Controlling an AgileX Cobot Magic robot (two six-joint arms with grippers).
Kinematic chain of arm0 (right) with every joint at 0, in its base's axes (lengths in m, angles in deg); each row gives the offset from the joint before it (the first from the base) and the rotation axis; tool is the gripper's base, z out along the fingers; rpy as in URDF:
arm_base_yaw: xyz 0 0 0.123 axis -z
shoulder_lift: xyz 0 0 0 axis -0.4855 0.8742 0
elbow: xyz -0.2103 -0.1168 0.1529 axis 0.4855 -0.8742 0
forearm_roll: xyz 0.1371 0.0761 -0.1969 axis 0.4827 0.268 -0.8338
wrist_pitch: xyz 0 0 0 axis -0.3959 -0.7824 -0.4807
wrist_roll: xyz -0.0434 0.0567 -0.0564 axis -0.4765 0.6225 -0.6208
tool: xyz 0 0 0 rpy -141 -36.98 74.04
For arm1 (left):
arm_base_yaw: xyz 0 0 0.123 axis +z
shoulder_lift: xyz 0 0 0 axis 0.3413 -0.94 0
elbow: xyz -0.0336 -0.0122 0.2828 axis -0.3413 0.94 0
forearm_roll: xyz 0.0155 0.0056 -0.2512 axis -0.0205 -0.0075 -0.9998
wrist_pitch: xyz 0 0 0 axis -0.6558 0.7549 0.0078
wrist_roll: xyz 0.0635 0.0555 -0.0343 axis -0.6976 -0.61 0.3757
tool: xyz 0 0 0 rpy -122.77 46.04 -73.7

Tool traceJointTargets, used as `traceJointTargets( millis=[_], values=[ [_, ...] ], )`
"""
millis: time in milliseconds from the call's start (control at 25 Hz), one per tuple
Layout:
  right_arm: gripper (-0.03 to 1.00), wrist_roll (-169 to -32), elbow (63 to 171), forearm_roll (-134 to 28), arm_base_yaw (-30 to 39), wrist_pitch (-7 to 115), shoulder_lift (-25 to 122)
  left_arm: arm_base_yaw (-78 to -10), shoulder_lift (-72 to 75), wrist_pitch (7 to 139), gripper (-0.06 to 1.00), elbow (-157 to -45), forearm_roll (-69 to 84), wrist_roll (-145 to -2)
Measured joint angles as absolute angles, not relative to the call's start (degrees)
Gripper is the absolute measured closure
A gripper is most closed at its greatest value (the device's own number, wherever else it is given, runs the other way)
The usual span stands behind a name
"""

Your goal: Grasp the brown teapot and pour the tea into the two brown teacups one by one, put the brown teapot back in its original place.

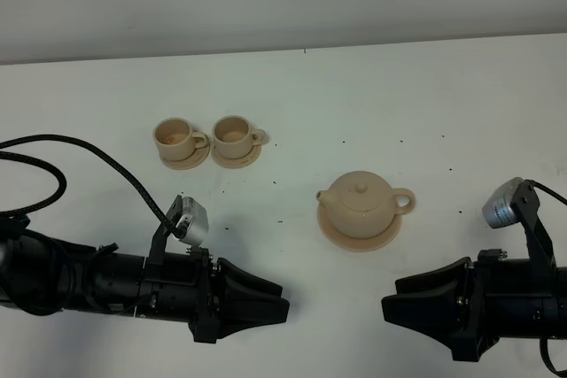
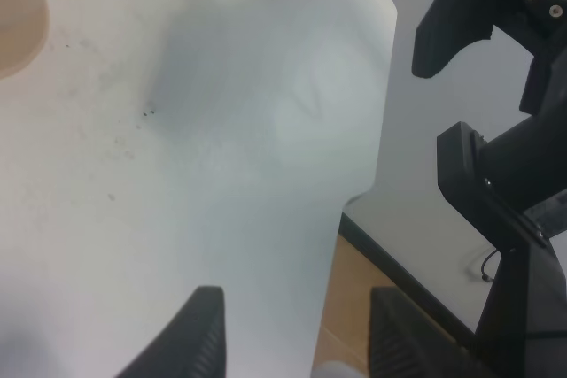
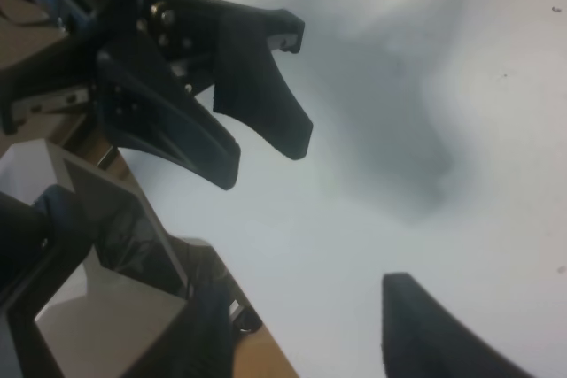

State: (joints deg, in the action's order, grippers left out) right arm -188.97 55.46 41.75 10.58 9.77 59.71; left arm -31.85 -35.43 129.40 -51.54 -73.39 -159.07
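Observation:
The brown teapot point(image 1: 361, 203) stands upright on its flat round plate point(image 1: 345, 238), right of the table's middle, spout to the left and handle to the right. The two brown teacups point(image 1: 177, 138) point(image 1: 235, 133) sit side by side on small saucers at the back left. My left gripper point(image 1: 285, 304) lies low at the front, pointing right, open and empty point(image 2: 297, 343). Facing it from the right, my right gripper point(image 1: 387, 303) is also open and empty point(image 3: 301, 334). Both are nearer the front than the teapot and touch nothing.
The white table point(image 1: 292, 95) carries small dark specks. Its front edge point(image 2: 354, 201) runs close under both grippers, with floor beyond. A black cable point(image 1: 106, 161) loops over the left arm. A grey wall bounds the back.

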Motion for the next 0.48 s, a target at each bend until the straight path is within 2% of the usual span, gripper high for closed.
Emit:
traceJointTargets(
  millis=[480],
  values=[
    [0.57, -188.92, 55.46, 41.75, 10.58, 9.77, 59.71, -31.85, -35.43, 129.4, 0.55, -51.54, -73.39, -159.07]
  ],
)
